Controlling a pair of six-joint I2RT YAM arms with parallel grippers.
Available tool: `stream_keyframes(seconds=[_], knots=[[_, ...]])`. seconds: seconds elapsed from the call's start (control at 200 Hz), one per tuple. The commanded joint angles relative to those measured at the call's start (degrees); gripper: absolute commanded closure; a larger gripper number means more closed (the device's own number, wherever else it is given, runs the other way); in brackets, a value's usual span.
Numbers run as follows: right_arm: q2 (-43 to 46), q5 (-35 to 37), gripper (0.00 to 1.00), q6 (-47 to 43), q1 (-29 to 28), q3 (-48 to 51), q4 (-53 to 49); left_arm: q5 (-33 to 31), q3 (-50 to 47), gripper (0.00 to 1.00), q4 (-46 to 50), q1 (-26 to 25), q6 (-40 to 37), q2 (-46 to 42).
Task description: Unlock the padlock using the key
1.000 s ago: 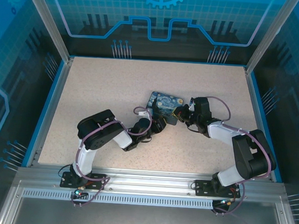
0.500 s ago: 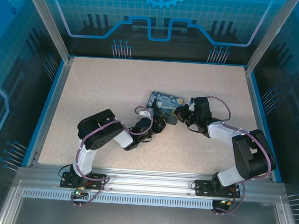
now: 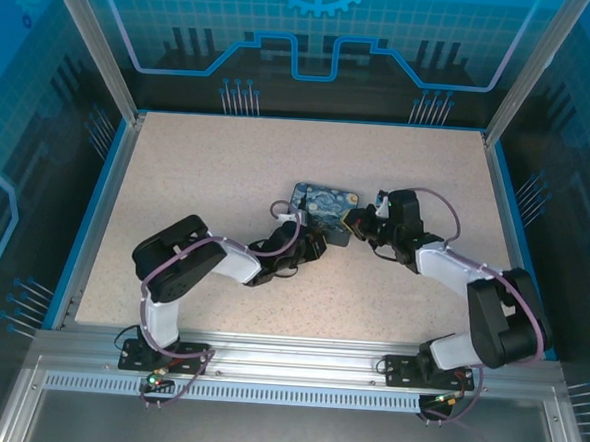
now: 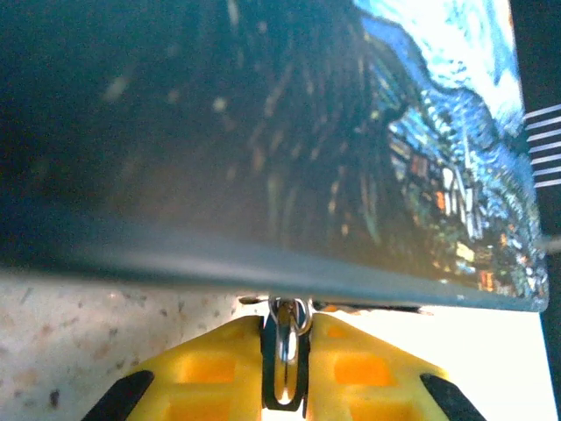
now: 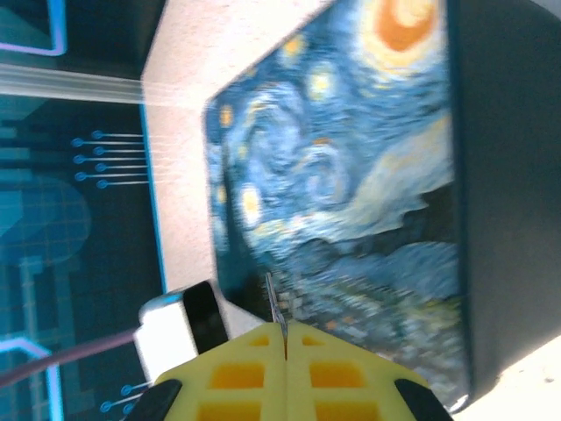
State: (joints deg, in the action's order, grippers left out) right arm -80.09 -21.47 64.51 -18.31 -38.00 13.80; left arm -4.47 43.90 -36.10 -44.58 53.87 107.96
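The padlock point(image 4: 286, 349), a small shiny metal body, hangs at the lower front edge of the starry-night box point(image 4: 351, 158). My left gripper point(image 4: 287, 321) is shut on it between its yellow fingers. In the top view that gripper point(image 3: 318, 245) sits against the box's point(image 3: 326, 205) near-left side. My right gripper point(image 5: 284, 326) is shut on the key point(image 5: 274, 303), whose thin silvery blade sticks out past the fingertips over the painted lid point(image 5: 351, 175). From above, the right gripper point(image 3: 355, 222) is at the box's right side. Padlock and key are too small to make out there.
The box lies near the middle of the speckled table point(image 3: 208, 176), with open surface to the left and behind it. Blue raised edges point(image 3: 110, 210) and aluminium frame posts point(image 3: 93, 43) bound the table.
The left arm's elbow and upper links have swung left and lower while its gripper stays at the box. The right arm has shifted slightly to the right, its gripper still at the box.
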Motion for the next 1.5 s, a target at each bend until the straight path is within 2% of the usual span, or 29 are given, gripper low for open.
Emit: stream_keyframes(seconds=[0.0,0.26,0.435,0.525,0.88,0.96,1.121,1.496], knots=[[5.79,-3.14,1.00,-1.75,0.68,0.10,-2.76,8.22,2.64,1.00,15.66,1.12,-1.27,-3.10],[16.14,-4.85,1.00,1.82,0.29,10.55,-0.35,16.68,4.87,1.00,22.45,4.30,-0.74,-7.96],[19.14,-5.82,1.00,3.65,-0.02,16.57,1.31,21.48,4.29,1.00,19.90,5.89,2.25,-9.06],[17.57,-6.42,1.00,6.41,-0.57,19.49,7.35,22.46,3.25,1.00,17.39,6.63,4.63,-9.46],[8.58,-4.44,1.00,14.14,-5.77,21.09,19.35,20.33,0.42,1.00,10.05,7.17,11.19,-13.44],[8.93,-2.83,1.00,16.48,-6.37,22.30,21.65,19.21,-0.62,1.00,8.94,7.06,12.23,-14.54],[11.52,-1.26,1.00,16.86,-6.74,22.46,19.69,18.03,-2.95,1.00,3.97,7.16,16.08,-15.11],[13.83,-1.01,1.00,19.08,-6.74,22.88,21.00,16.27,-6.25,1.00,-6.67,7.08,22.52,-14.97]])
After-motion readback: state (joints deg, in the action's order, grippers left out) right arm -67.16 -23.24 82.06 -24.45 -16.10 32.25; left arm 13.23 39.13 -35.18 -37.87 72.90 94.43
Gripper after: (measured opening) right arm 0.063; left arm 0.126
